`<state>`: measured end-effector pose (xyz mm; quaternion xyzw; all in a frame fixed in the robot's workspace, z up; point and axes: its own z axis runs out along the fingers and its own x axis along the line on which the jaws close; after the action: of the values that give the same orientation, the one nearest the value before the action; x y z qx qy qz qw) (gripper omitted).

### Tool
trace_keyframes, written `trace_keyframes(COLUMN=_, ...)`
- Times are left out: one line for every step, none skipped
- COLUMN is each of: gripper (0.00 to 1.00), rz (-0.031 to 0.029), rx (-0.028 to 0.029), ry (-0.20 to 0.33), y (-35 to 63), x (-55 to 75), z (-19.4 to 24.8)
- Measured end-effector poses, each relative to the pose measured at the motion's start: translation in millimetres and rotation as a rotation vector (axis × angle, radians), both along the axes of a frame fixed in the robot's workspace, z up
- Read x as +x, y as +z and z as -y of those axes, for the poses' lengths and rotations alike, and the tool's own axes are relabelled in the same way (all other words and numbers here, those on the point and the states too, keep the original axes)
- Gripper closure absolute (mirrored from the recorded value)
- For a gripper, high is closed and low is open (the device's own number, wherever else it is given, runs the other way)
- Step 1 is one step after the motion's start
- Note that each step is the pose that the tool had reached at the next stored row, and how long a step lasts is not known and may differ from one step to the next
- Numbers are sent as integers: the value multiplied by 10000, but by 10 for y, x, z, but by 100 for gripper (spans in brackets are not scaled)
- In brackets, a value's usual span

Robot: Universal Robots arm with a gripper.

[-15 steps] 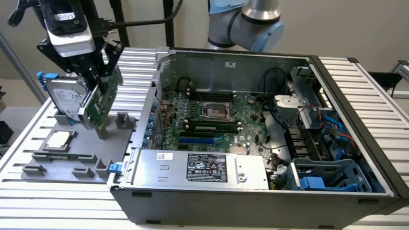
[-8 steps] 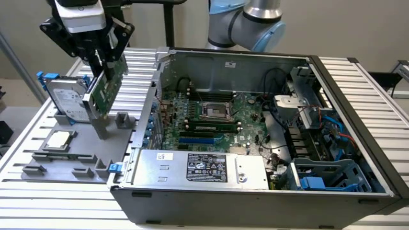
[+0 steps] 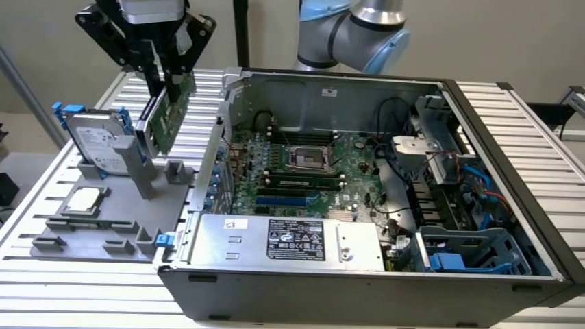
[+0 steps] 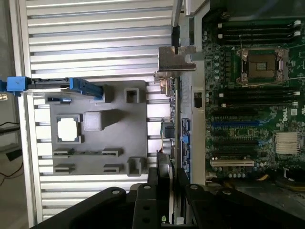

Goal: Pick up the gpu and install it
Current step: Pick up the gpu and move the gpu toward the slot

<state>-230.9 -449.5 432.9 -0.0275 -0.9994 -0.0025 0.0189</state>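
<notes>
While gripped upright in the closed black pincer (image 3: 163,75), the gpu (image 3: 169,116), a thin flat rectangular card with a green circuit-board face and a silver metal end bracket, is held in the air. It is placed above the grey moulded fixture tray (image 3: 109,226) and just beside the outer wall of the open grey computer case (image 3: 320,92), both of which are carried by the ribbed aluminium table (image 3: 55,274).

Step in hand: pickup is judged complete, the card being clear of the tray; installation is not yet done.

Requirement noted: the card's lower edge is judged to need lining up with one of the long expansion slots (image 4: 233,124) on the green motherboard (image 3: 311,151), with the bracket set toward the case wall.

Appearance, wrist view: the gpu (image 4: 172,133) is seen edge-on, thin and straight, clamped between the pincer (image 4: 167,195) jaws, with the bracket at its far end.

Also present: a silver hard drive with blue rails (image 3: 101,147), standing in the tray.
</notes>
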Motion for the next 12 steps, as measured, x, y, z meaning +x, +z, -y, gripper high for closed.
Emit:
trace_keyframes(gripper=74, rz=-19, rx=8, ry=-1, y=3, x=43, z=1)
trace_keyframes(gripper=74, rz=-33, rx=17, ry=-1, y=5, x=88, z=2)
trace_keyframes(gripper=74, rz=-42, rx=29, ry=0, y=5, x=135, z=3)
trace_keyframes(gripper=74, rz=-49, rx=40, ry=0, y=5, x=181, z=5)
trace_keyframes(gripper=74, rz=-54, rx=51, ry=-1, y=5, x=226, z=6)
trace_keyframes(gripper=74, rz=-59, rx=62, ry=0, y=5, x=271, z=8)
trace_keyframes(gripper=74, rz=-63, rx=72, ry=0, y=6, x=316, z=10)
trace_keyframes(gripper=74, rz=-66, rx=84, ry=0, y=5, x=361, z=12)
trace_keyframes(gripper=74, rz=-70, rx=94, ry=-1, y=5, x=407, z=14)
trace_keyframes(gripper=74, rz=-73, rx=103, ry=0, y=5, x=452, z=16)
trace_keyframes(gripper=74, rz=-77, rx=110, ry=0, y=5, x=497, z=18)
trace_keyframes(gripper=74, rz=-80, rx=117, ry=0, y=5, x=542, z=20)
